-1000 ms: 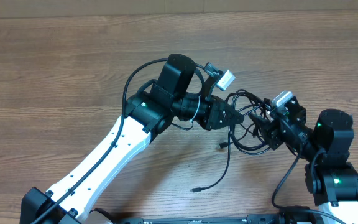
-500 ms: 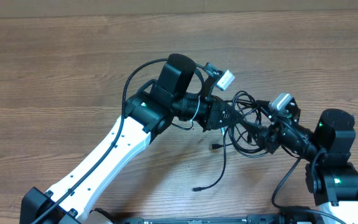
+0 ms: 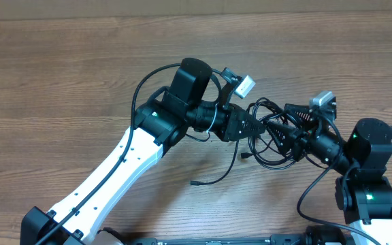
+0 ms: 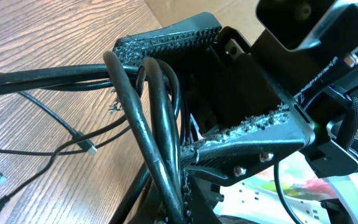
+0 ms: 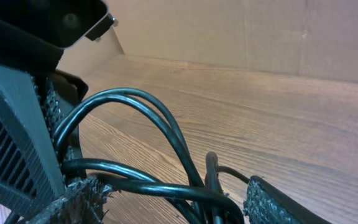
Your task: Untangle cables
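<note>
Although no strand has yet come free, the work is at the separating step. Nearest the robot's base, one loose tail point(image 3: 213, 180) of the cables point(image 3: 263, 162) hangs above the table point(image 3: 80, 68) and ends in a small plug point(image 3: 194, 182); a second plug point(image 3: 245, 156) lies just beside the main knot. Further out, the knot hangs between the two arms. The left gripper point(image 3: 254, 128) appears clamped on the bundle, since the loops rise straight out of it in its own wrist view. The right gripper point(image 3: 273, 133) is spread wide with nothing pinched: its rough-padded fingers point(image 4: 166, 40) stand either side of several loops, and its wrist view shows one pad point(image 5: 272, 202) clear of the strands. Beyond the arms there is only bare table. In my judgement the next move calls for the right gripper to close on one loop rather than the whole bunch, then draw away from the left. Taking several strands together would likely tighten the knot.
</note>
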### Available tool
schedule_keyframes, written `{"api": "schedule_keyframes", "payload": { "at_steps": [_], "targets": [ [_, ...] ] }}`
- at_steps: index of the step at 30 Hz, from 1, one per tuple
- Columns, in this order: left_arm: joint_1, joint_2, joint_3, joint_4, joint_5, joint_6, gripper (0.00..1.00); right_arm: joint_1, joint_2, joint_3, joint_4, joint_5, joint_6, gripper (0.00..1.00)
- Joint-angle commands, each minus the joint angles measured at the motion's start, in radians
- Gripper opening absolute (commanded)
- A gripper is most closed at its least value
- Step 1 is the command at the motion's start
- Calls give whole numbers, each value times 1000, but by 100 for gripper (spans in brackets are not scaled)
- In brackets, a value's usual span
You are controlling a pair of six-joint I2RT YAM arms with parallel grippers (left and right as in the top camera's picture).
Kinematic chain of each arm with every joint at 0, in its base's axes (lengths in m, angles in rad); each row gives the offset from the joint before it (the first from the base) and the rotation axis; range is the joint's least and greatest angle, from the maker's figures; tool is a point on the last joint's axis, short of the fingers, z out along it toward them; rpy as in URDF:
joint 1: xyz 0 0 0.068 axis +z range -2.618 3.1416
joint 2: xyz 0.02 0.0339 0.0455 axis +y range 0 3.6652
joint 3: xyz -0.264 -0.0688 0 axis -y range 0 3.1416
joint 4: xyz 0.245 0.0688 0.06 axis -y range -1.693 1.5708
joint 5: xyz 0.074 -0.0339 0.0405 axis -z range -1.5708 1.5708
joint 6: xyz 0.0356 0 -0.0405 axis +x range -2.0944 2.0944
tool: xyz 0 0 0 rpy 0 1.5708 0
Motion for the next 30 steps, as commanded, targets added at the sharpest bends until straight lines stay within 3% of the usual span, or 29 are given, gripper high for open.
{"api": "schedule_keyframes", "payload": {
  "at_steps": [1,9,15,30],
  "targets": [
    [-6,-9,2,11,31,32,4,11,-8,27,11,-76,108,73],
    [-6,-9,2,11,41,43,4,11,-8,27,14,-77,215,74],
    [-2,-9,2,8,40,100,4,11,-8,27,13,-98,292,81],
    [181,-9,2,-45,48,101,4,11,-8,27,36,-106,343,82]
  ]
}}
